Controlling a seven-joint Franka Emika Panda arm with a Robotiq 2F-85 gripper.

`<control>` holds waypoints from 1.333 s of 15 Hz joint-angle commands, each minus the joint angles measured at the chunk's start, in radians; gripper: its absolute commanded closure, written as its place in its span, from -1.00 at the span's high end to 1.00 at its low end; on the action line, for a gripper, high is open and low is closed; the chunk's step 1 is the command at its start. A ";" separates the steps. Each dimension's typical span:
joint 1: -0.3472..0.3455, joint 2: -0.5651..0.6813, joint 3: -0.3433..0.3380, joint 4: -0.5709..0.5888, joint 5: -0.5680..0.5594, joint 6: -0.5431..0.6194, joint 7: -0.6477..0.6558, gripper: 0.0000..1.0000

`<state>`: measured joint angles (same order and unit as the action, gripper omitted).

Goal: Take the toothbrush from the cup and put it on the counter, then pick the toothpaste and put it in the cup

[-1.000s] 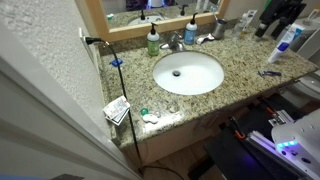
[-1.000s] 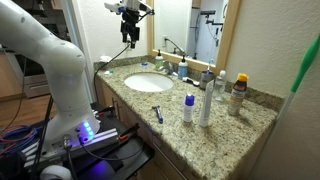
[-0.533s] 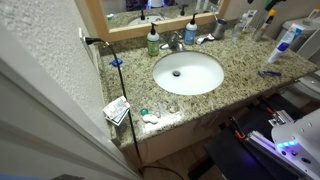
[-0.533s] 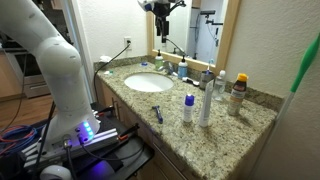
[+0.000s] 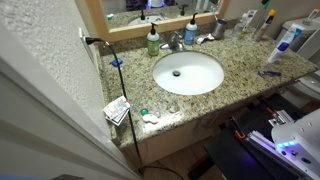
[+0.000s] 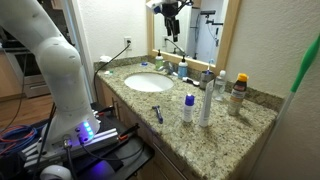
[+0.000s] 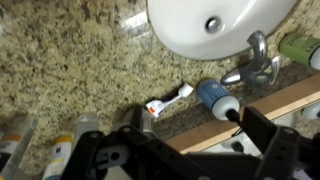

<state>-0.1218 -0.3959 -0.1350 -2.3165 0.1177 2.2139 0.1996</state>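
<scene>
Gripper: comes in from the bottom edge of the wrist view. In an exterior view it hangs at top centre of the frame, in front of the mirror and well above the counter.
Fingers: spread wide, with nothing between them and nothing touched.
Toothpaste: a small white tube with a red end, lying flat on the granite at the centre of the wrist view. It sits just above the gap between the fingers, nearer the one at lower left, and is apart from both.
Blue pump bottle: just right of the tube, upright, its head between the two fingers in the picture.
Cup: a small grey cylinder at the back of the counter, upper right of an exterior view. It is too small to be sure what is in it.
Toothbrush: cannot be made out.
Sink: white oval basin, upper right of the wrist view.
Faucet: at the right, below the basin.
</scene>
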 commanded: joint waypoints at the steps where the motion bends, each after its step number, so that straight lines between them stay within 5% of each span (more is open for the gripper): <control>1: -0.038 0.111 0.030 -0.002 -0.099 0.273 0.003 1.00; 3: -0.063 0.189 0.047 0.013 -0.185 0.443 0.071 1.00; 4: -0.029 0.113 0.020 -0.008 -0.122 0.332 0.017 1.00; 9: -0.032 0.127 0.024 -0.007 -0.129 0.359 0.030 1.00; 12: -0.109 0.274 0.086 0.000 -0.393 0.513 0.172 1.00; 16: -0.128 0.447 0.093 0.113 -0.707 0.602 0.438 1.00; 17: -0.098 0.355 0.075 0.026 -0.603 0.581 0.344 1.00; 20: -0.105 0.438 0.076 0.093 -0.682 0.591 0.427 1.00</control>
<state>-0.2267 0.0424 -0.0588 -2.2223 -0.5645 2.8049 0.6270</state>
